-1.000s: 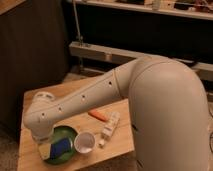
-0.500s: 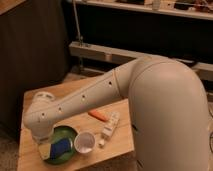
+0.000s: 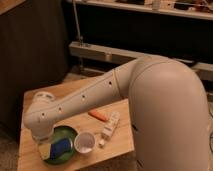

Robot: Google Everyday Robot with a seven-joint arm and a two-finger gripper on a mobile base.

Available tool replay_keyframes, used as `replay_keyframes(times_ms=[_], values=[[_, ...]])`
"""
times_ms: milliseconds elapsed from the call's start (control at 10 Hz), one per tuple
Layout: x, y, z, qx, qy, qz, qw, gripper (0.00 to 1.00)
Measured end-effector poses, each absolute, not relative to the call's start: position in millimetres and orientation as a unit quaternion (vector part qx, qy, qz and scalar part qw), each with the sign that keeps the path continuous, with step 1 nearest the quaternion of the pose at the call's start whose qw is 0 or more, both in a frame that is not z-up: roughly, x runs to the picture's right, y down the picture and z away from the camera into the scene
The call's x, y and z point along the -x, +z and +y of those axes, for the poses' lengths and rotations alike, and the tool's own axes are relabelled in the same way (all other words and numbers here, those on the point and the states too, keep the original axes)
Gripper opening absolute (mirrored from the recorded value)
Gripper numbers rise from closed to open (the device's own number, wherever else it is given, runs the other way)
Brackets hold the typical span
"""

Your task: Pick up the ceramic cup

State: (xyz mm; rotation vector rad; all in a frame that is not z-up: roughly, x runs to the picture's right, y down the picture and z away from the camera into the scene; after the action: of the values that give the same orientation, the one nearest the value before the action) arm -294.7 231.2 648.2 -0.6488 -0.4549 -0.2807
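Nothing is visibly shifting since half a second ago: your gripper (image 3: 45, 144) is hovering over the round green plate (image 3: 68, 134), open or closed you cannot tell, leaving the small white ceramic cup (image 3: 85, 143) sitting ungrasped just beside the plate.

Matt wood table (image 3: 118, 143); glossy cup (image 3: 85, 143); pincer (image 3: 46, 143) over plate (image 3: 68, 133).

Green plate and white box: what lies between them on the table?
In the camera view, the ceramic cup stands between green plate and white box. The gripper hangs over the plate's left edge.
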Motion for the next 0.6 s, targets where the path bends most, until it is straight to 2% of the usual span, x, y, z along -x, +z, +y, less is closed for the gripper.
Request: replay_keyframes(times_ms=[600], values=[[294.1,646.7,229.1,0.312,-0.138,-0.220,0.914,0.80]])
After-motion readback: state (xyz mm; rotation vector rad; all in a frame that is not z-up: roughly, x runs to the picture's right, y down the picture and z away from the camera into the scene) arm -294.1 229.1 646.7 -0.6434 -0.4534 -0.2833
